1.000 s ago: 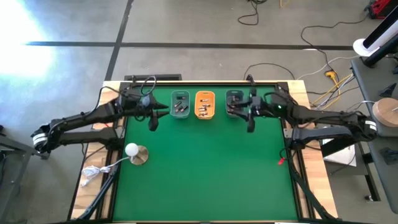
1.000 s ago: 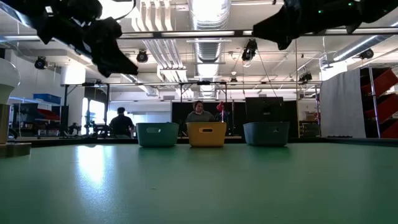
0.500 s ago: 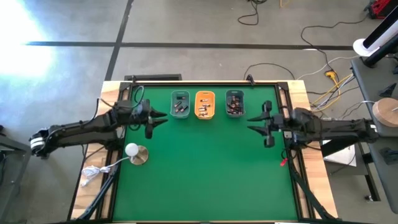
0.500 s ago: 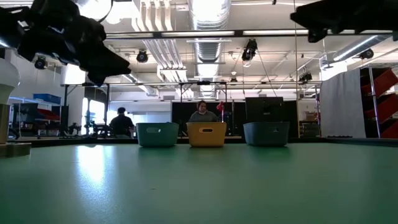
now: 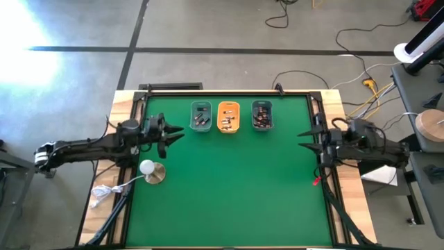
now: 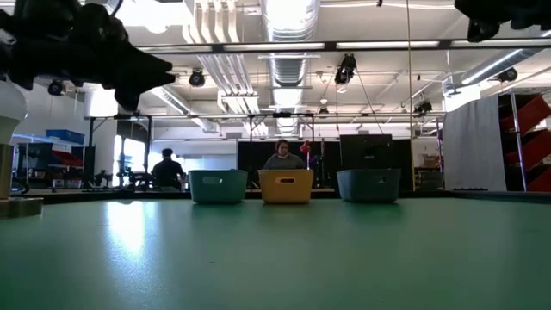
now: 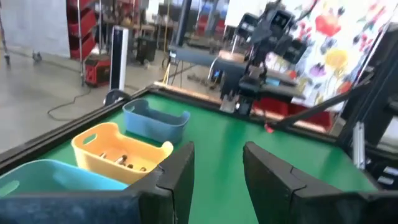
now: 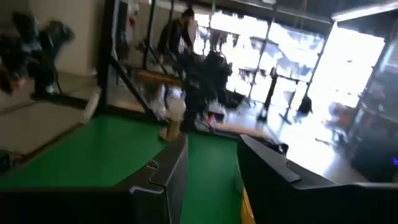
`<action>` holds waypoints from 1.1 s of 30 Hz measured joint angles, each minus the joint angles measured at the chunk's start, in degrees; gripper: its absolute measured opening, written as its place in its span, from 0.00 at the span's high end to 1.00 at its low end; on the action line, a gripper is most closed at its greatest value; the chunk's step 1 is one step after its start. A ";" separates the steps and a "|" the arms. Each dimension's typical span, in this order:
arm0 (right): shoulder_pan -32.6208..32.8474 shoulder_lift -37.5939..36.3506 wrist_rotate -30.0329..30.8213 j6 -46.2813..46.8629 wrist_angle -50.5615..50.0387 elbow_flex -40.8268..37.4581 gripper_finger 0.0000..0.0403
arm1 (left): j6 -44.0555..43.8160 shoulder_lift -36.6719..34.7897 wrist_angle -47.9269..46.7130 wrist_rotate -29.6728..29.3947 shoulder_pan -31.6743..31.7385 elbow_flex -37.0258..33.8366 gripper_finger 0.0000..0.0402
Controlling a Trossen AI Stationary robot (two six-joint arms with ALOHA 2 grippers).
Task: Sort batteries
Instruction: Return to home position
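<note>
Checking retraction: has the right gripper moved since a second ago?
Yes. Seen from above, the right gripper has drawn away from the gray bin toward the right edge of the table.

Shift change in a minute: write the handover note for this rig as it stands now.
Left gripper: open, empty, over the green mat on its left side, near the white ball.
Right gripper: open, empty, at the green mat's right edge.
Batteries: in the teal bin, orange bin and gray bin, lined up at the far edge.
Done: no loose cell shows on the green mat.
Left: seemingly only parking both arms.
</note>
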 joint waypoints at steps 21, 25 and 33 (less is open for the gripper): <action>0.15 -2.73 -6.17 11.57 14.97 -13.32 0.71 | -0.26 -13.48 6.24 -10.15 -12.10 -9.57 0.71; 0.17 -2.70 -7.20 7.93 15.46 -11.66 0.69 | -0.74 -16.61 0.07 -14.32 -13.50 -9.79 0.71; 2.28 -2.67 -7.25 11.77 31.01 -23.30 0.71 | 3.58 -19.98 -3.25 -20.09 -18.56 -9.79 0.71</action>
